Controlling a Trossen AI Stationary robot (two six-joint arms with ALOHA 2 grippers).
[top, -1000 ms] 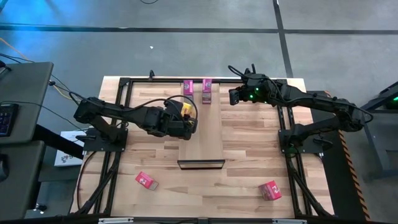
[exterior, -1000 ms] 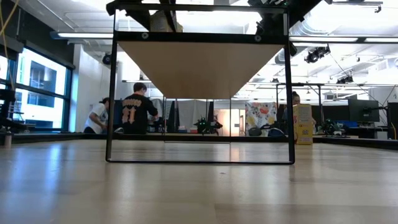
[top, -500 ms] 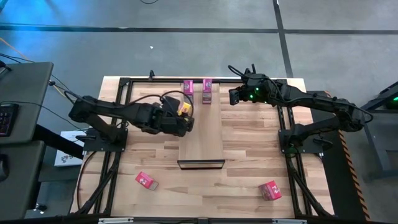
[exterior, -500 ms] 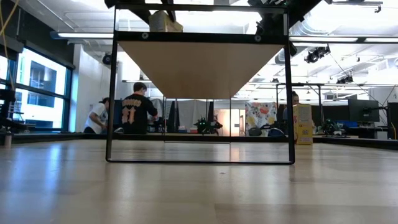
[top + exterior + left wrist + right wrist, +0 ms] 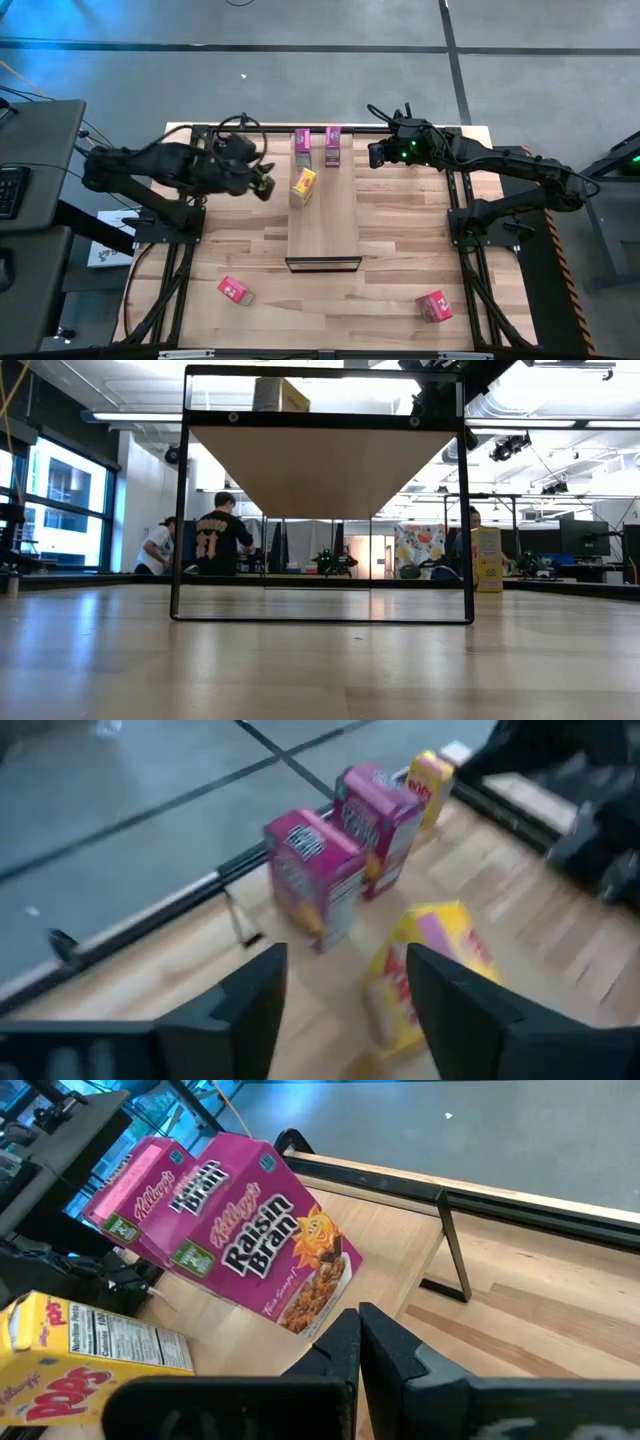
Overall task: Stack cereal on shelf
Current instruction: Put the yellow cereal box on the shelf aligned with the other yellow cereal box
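Corn Pops box (image 5: 303,186) on shelf (image 5: 322,235): light, stiff, grip flat sides; left fingers (image 5: 240,1010) spread, empty; right fingers (image 5: 385,1345) pressed together.

We see the shelf (image 5: 325,465) from below, its pale underside held by a dark frame (image 5: 180,510) standing on the tabletop (image 5: 320,660). 1 yellow cereal box (image 5: 280,395) stands near its left edge. 3 people (image 5: 205,545) work beyond.
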